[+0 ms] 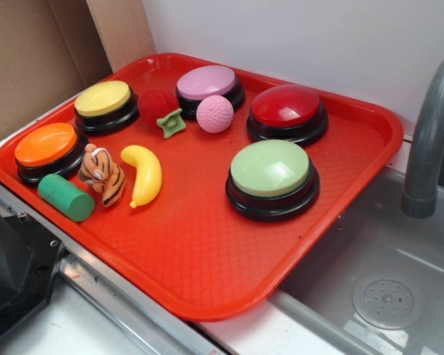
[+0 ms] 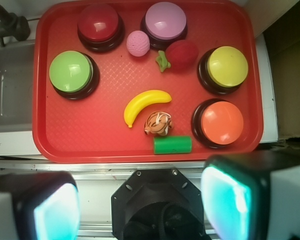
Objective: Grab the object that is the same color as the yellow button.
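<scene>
"Nothing is being held yet, is it?"

"No. The gripper (image 2: 140, 207) is hanging high above the tray (image 2: 90, 145), at its near edge. Its two fingers (image 2: 230, 200) are standing wide apart with nothing between them."

"Where is the banana (image 2: 144, 105) lying?"

"It is lying flat on the tray, near the middle. The tiger (image 2: 158, 123) is sitting just beside it, and the green block (image 2: 172, 144) is lying close to the tiger."

"And the yellow button (image 2: 226, 67)?"

"It is sitting at the tray's right side in the wrist view, well apart from the banana. The orange button (image 2: 221, 123) is sitting next to it."

"So how much is done?"

"I am thinking almost none. The banana is looking untouched. The gripper is needing to go down over it, close on it and lift."

"Anything tricky?"

"The tiger is sitting very close, so a finger may be bumping it."
</scene>
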{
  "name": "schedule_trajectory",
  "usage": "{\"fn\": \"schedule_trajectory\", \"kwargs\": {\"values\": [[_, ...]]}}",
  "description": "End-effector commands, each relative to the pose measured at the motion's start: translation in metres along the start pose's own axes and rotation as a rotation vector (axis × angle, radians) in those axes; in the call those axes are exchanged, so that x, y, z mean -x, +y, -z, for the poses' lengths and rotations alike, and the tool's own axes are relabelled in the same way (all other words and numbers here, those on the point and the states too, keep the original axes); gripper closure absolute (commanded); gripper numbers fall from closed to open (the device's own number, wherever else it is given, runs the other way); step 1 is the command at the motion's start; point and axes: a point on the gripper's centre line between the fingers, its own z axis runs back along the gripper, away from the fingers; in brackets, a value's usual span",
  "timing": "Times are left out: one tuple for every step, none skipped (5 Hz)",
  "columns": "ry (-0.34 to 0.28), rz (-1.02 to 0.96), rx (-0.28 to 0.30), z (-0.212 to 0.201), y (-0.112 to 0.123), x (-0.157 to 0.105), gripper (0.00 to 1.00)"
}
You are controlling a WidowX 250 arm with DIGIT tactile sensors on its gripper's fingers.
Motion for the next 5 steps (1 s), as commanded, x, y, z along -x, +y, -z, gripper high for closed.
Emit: {"fn": "schedule_trajectory", "kwargs": {"values": [[0.0, 0.0, 0.0, 0.0, 0.0, 0.0, 0.0], [0.006, -0.14, -0.005, 0.012, 0.007, -0.017, 0.0], [0.015, -0.289, 0.029, 0.03, 0.016, -0.032, 0.0], [0.05, -0.432, -0.054, 0.053, 0.03, -0.047, 0.0], [0.09, -0.573, -0.053, 0.087, 0.04, -0.056, 0.0]]}}
